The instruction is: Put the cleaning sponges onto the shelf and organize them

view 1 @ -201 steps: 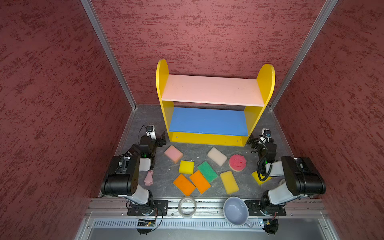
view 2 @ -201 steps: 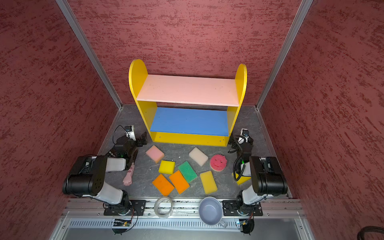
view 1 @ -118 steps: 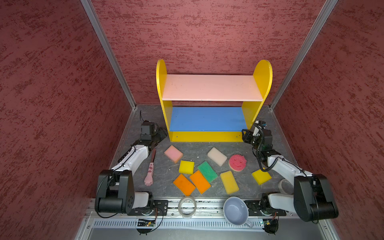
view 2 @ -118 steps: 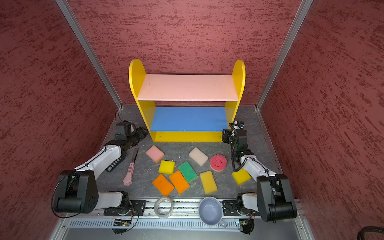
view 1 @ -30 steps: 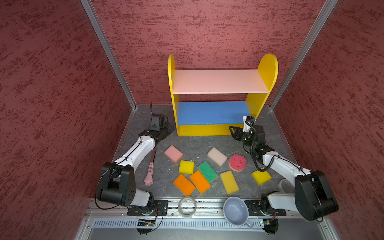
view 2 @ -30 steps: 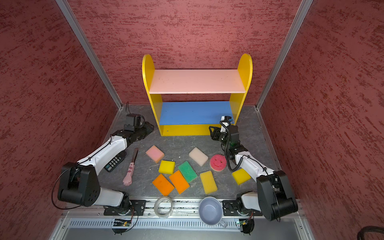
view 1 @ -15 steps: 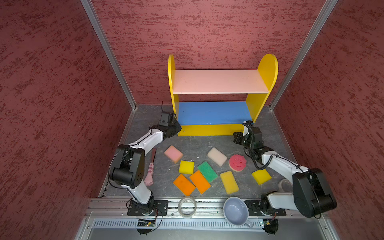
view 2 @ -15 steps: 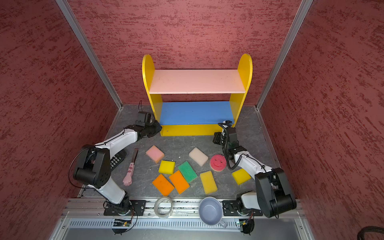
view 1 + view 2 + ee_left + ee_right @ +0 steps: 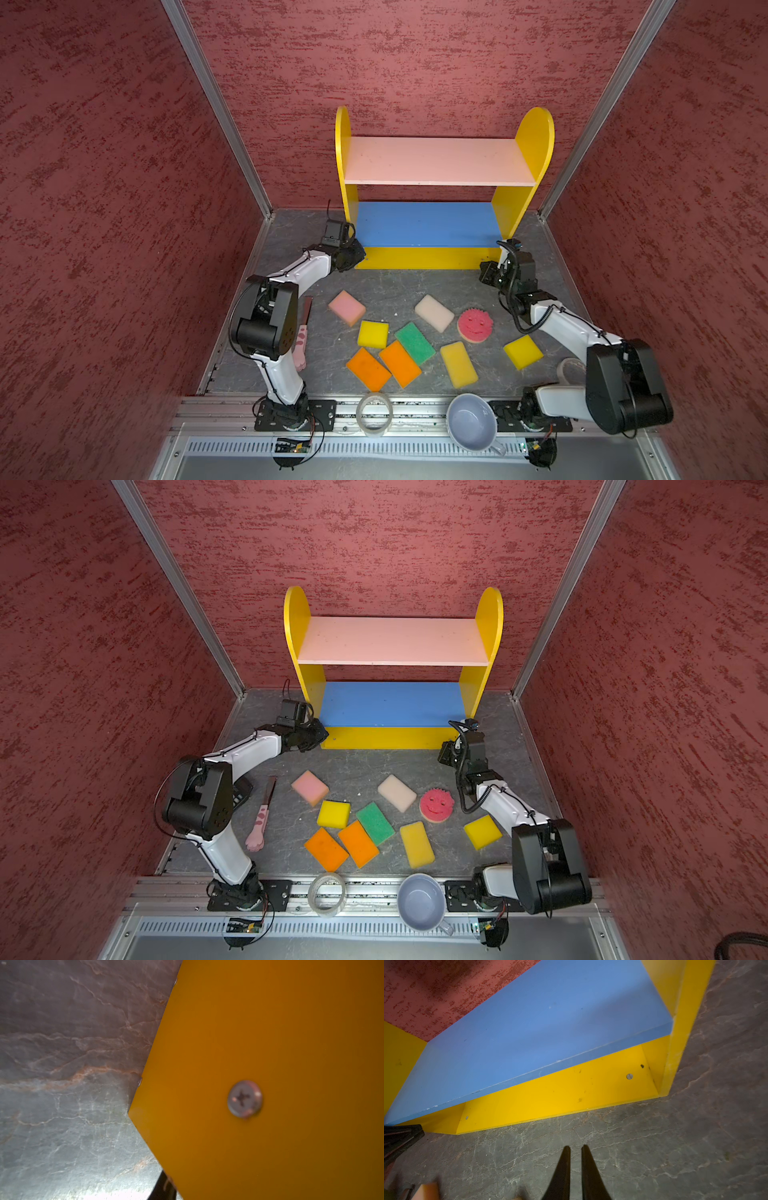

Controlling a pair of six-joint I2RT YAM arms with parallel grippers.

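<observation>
The shelf [image 9: 536, 137] stands at the back with its pink top board and blue middle board bare. Several cleaning sponges lie on the floor in front of it: pink [image 9: 347, 307], white [image 9: 434, 312], a round red smiley one [image 9: 475, 325], green [image 9: 414, 343], two orange [image 9: 368, 369] and three yellow [image 9: 458, 364]. My left gripper [image 9: 357, 255] is at the shelf's front left corner. The yellow side panel [image 9: 270, 1043] fills the left wrist view and hides the jaws. My right gripper [image 9: 574, 1147] hovers shut and empty over the floor, just off the front right corner [image 9: 486, 274].
A pink paw-shaped stick [image 9: 302, 332] lies beside the left arm. A tape roll [image 9: 374, 413] and a pale blue cup [image 9: 471, 422] sit on the front rail. Another clear roll [image 9: 567, 370] lies by the right arm. Red walls close in on three sides.
The left gripper has swung right, up to the shelf's front left corner. The right gripper has closed near the shelf's front right corner. The shelf, which shifted right earlier, has moved slightly back over the last second.
</observation>
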